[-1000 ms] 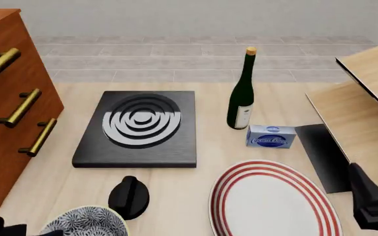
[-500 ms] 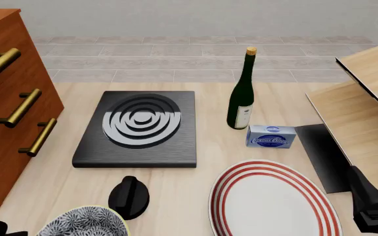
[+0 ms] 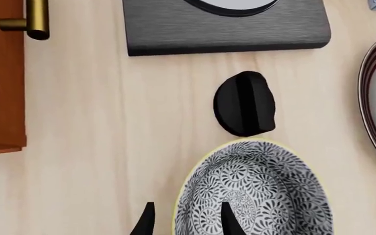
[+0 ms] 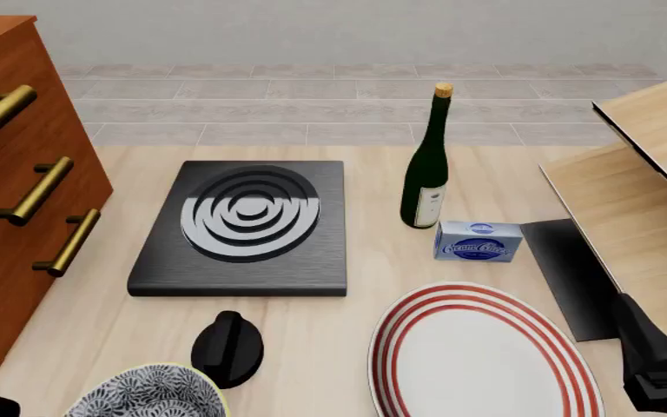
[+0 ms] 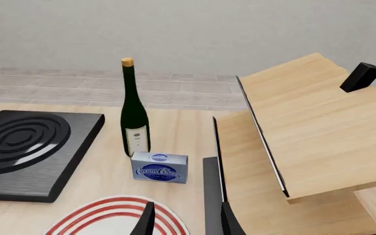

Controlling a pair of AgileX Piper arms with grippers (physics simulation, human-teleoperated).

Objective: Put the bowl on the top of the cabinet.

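- Two fingertips of the left gripper (image 3: pixel 184 223) straddle the rim of the bowl (image 3: pixel 256 193), one finger inside, one outside; whether they are pressed onto the rim cannot be told.
- The bowl sits on the table (image 4: pixel 346 334) at its near edge, towards the left corner, upright.
- Just beyond the bowl lies a black knob (image 4: pixel 228 347), and past that a black burner slab (image 4: pixel 247 228).
- The cabinet (image 4: pixel 9 187) stands along the table's left edge, brass handles (image 4: pixel 32 189) facing inward.
- Right gripper (image 5: pixel 184 220) hangs with fingers spread, holding nothing, above the red-ringed plate (image 4: pixel 482 352) by the near right corner.
- A wine bottle (image 4: pixel 426 161) and blue box (image 4: pixel 478 241) stand mid-table.
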